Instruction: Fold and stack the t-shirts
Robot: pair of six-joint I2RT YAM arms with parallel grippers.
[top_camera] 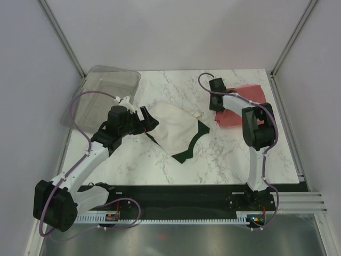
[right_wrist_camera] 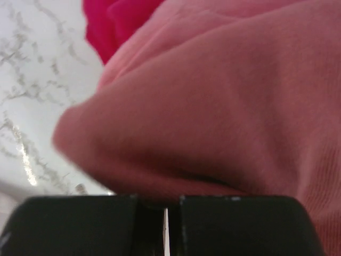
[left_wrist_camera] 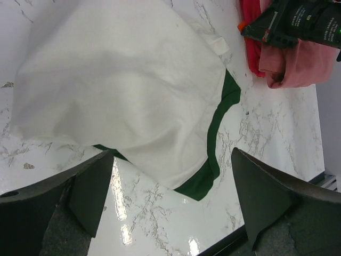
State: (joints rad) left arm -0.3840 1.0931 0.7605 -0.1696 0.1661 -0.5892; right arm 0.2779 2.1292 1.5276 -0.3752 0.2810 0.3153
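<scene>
The cream-white t-shirt (top_camera: 173,130) with dark green trim lies crumpled mid-table, plain side up, its print hidden; it also fills the left wrist view (left_wrist_camera: 128,90). My left gripper (top_camera: 146,121) is open and empty at the shirt's left edge, its jaws wide apart over bare marble (left_wrist_camera: 171,160). The coral-red t-shirt (top_camera: 249,97) lies bunched at the back right. My right gripper (top_camera: 216,102) is at its left edge, shut on a fold of the coral cloth (right_wrist_camera: 224,96), jaws almost touching (right_wrist_camera: 165,205). In the left wrist view the coral-red shirt (left_wrist_camera: 303,64) lies on the table under the right gripper (left_wrist_camera: 269,26).
A clear grey plastic bin (top_camera: 106,88) stands at the back left corner, partly over the table's edge. The marble table (top_camera: 224,160) ends at a dark front rail. Grey walls close in the sides and back.
</scene>
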